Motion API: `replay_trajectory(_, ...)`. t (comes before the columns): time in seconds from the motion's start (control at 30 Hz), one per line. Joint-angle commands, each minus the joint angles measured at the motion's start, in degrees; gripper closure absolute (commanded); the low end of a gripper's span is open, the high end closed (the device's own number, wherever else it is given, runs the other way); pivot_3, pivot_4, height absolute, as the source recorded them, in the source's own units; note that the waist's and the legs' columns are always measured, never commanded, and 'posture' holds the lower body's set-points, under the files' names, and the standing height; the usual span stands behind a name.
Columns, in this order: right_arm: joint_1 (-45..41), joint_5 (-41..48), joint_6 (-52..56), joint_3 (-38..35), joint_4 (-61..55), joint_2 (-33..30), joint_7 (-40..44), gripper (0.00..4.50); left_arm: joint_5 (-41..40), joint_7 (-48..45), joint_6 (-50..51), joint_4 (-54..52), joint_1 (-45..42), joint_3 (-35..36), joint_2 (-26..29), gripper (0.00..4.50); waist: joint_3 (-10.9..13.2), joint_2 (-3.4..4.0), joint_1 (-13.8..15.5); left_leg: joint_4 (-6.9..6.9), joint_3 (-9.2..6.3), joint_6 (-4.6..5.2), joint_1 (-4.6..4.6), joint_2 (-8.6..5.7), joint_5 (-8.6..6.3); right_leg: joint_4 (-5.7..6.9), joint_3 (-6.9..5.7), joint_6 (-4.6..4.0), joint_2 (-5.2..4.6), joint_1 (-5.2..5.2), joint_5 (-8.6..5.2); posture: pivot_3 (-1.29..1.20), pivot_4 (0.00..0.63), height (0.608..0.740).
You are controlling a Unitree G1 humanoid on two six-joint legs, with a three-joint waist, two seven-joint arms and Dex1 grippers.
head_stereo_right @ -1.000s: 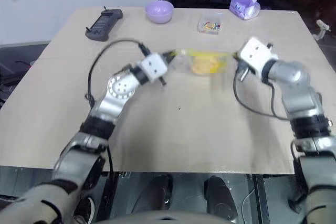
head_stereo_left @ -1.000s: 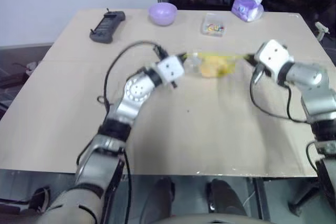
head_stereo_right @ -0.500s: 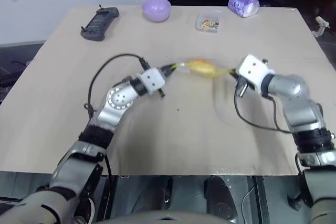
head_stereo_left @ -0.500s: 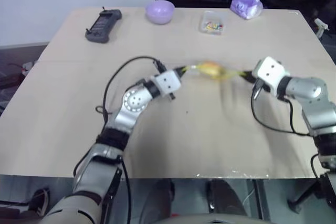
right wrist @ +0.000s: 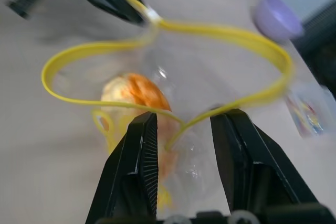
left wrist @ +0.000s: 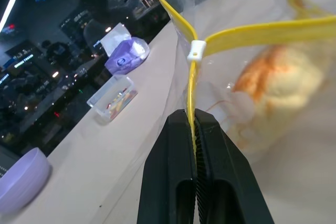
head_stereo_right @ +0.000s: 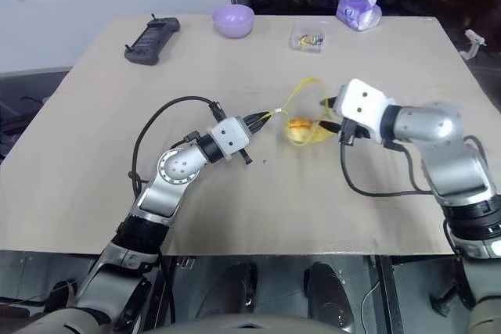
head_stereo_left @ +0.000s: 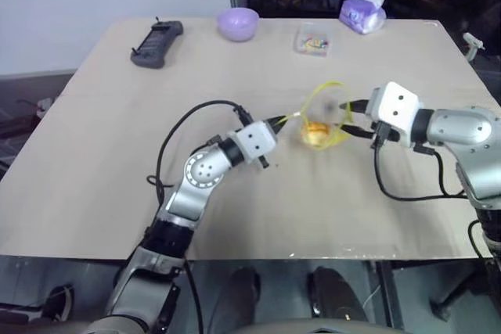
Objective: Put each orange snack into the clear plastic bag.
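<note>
Viewing from the head camera: we see a pale wooden table [head_stereo_left: 94, 154] with both arms reaching toward its middle.
Clear bag: we find the crinkly transparent plastic zip pouch with a yellow seal strip [head_stereo_left: 325, 115] near the table's centre, between the two grippers, its mouth spread into an open loop.
Orange snack: we see the round orange-yellow bun [head_stereo_left: 315, 132] lying inside the pouch, low in it, held clear of the table top; in the right wrist view the bun [right wrist: 137, 94] sits beneath the yellow loop.
Left gripper [left wrist: 193, 121]: we note its two black fingers pressed together on the yellow seal strip, just below the small white slider [left wrist: 196, 50], pinching one end of the pouch mouth.
Right gripper [right wrist: 184, 124]: we see its black fingers standing apart, the far end of the yellow strip dipping into the gap between them; whether either finger touches the strip we cannot tell.
Far edge, from the robot's left to right: we see a black handheld remote [head_stereo_left: 158, 42], a lilac bowl [head_stereo_left: 238, 23], a small rigid clear box of coloured bits [head_stereo_left: 315, 38] and a purple tissue pack [head_stereo_left: 362, 8].
</note>
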Motion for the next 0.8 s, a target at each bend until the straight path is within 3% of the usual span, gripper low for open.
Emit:
replay_trajectory(0.03, -1.7, -5.5, -3.5, -1.3, 8.6, -2.4, -3.8, 2.8, 0.0, 0.4, 0.3, -3.3, 0.2, 0.8, 0.6, 4.5, 0.0, -0.01, 0.4, 0.0, 0.0, 0.0, -0.01, -0.03, 0.0, -0.01, -0.01, 0.0, -0.05, 0.0, 0.0, 0.0, 0.15, 0.74)
replay_trajectory(0.2, -1.5, -9.0, -7.4, -2.5, 17.2, -4.4, -7.4, 2.8, 1.0, 2.5, 0.2, -4.0, 0.5, 2.5, 1.9, 4.5, 0.0, -0.01, 0.7, -0.02, -0.01, 0.0, -0.09, -0.04, 0.0, -0.04, -0.03, -0.01, -0.06, -0.08, 0.0, 0.0, 0.15, 0.74)
replay_trajectory(0.33, -0.4, -10.1, -10.2, -3.7, 20.8, -11.1, -4.6, 2.8, 0.7, 3.0, 0.6, -5.3, 0.7, 3.1, 2.4, 4.5, 0.0, 0.01, 0.6, -0.03, 0.0, 0.0, -0.15, -0.03, 0.0, -0.07, -0.03, -0.01, -0.06, -0.12, -0.01, 0.0, 0.15, 0.74)
replay_trajectory(0.5, 1.9, 5.8, 0.8, -9.1, 5.8, -14.9, 8.9, 2.8, -0.4, 0.9, 0.4, -7.3, 1.1, 1.5, 1.8, 4.5, 0.0, 0.01, 0.2, -0.04, -0.01, 0.0, -0.19, 0.0, 0.0, -0.17, -0.04, -0.01, -0.05, -0.1, 0.0, 0.0, 0.15, 0.74)
replay_trajectory(0.57, -1.4, 12.3, 7.0, -10.7, -0.8, -13.1, 9.4, 2.8, -0.4, 0.6, 0.4, -7.5, 0.8, 1.5, 1.8, 4.5, 0.0, 0.05, -0.3, -0.04, -0.03, 0.0, -0.21, 0.05, 0.0, -0.17, -0.04, -0.01, 0.0, -0.11, -0.01, 0.0, 0.15, 0.74)
replay_trajectory(0.63, -7.0, 15.3, 13.3, -8.9, -4.8, -6.8, 4.5, 2.8, -0.4, 0.2, 0.1, -7.5, 0.3, 1.1, 1.8, 4.5, 0.0, 0.04, -0.6, -0.04, 0.02, 0.01, -0.14, 0.06, 0.0, -0.11, 0.01, -0.01, 0.02, -0.1, 0.0, 0.0, 0.15, 0.74)
replay_trajectory(0.8, -10.9, 9.7, 15.1, -0.4, -5.8, 2.7, -2.4, 2.8, -0.1, -0.9, -0.7, -7.6, -0.5, 0.0, 2.0, 4.5, 0.0, -0.06, 0.4, -0.03, -0.12, 0.0, -0.04, 0.06, 0.0, 0.0, -0.13, -0.01, 0.05, -0.02, 0.0, 0.0, 0.15, 0.74)
